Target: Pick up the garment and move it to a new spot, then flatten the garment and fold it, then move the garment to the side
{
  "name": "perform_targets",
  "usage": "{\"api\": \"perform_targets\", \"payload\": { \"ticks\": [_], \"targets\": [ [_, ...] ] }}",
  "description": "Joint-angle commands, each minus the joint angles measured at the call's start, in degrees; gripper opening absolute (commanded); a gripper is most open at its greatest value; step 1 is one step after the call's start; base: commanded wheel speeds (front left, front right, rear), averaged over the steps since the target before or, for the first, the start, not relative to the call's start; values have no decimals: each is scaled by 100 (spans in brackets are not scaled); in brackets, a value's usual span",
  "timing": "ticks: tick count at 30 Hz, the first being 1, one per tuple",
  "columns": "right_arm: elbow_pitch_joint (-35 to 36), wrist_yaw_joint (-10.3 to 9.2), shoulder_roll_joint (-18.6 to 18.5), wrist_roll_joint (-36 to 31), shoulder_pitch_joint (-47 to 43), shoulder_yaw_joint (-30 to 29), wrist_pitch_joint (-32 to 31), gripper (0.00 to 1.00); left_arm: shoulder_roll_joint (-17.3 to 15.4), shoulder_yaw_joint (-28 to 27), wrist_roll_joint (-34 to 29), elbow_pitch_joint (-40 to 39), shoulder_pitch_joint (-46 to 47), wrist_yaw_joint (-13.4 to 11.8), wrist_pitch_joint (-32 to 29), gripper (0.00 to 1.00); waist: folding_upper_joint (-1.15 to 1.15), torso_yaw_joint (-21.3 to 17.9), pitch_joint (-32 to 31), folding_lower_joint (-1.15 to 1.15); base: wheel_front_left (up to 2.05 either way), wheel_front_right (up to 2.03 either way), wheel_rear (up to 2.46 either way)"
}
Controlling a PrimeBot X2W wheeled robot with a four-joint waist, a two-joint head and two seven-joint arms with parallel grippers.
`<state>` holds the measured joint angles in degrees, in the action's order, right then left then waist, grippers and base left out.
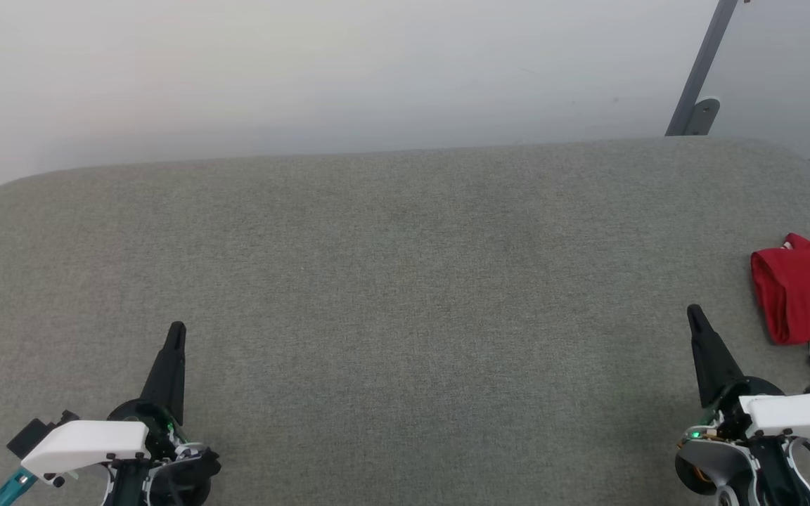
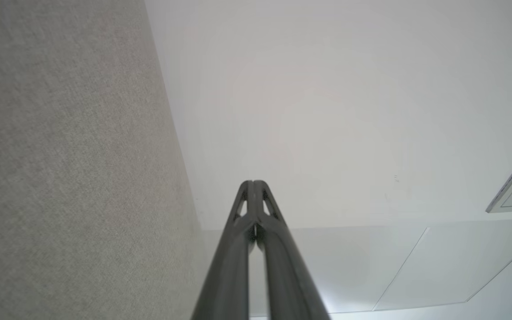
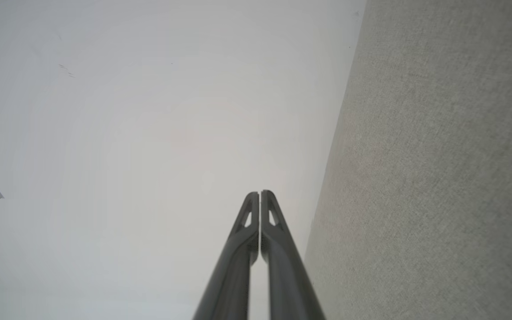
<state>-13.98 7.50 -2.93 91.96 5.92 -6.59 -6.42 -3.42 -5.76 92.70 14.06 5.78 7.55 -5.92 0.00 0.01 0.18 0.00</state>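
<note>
The garment is cut off by the right edge of the head view, so how far it extends cannot be told. The grey post is cut off by the top edge, and the desk by the bottom edge and both sides.

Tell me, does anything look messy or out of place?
No: the garment lies folded at the far right of the grey surface, cut off by the frame. The left gripper and right gripper are shut, empty.
</note>
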Motion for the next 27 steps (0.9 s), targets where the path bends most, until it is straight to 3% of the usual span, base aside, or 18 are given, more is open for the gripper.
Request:
{"api": "perform_targets", "payload": {
  "ticks": [1, 27],
  "targets": [
    [-23, -2, 10, 54, 60, 8, -23, 0, 16, -22, 42, 6, 86, -12, -22, 0, 0, -1, 0, 0, 0, 0, 0],
    [-18, -2, 10, 55, 50, 9, -21, 0, 34, -44, 12, 5, 83, -12, -47, 0, 0, -1, 0, 0, 0, 0, 0]
  ]
}}
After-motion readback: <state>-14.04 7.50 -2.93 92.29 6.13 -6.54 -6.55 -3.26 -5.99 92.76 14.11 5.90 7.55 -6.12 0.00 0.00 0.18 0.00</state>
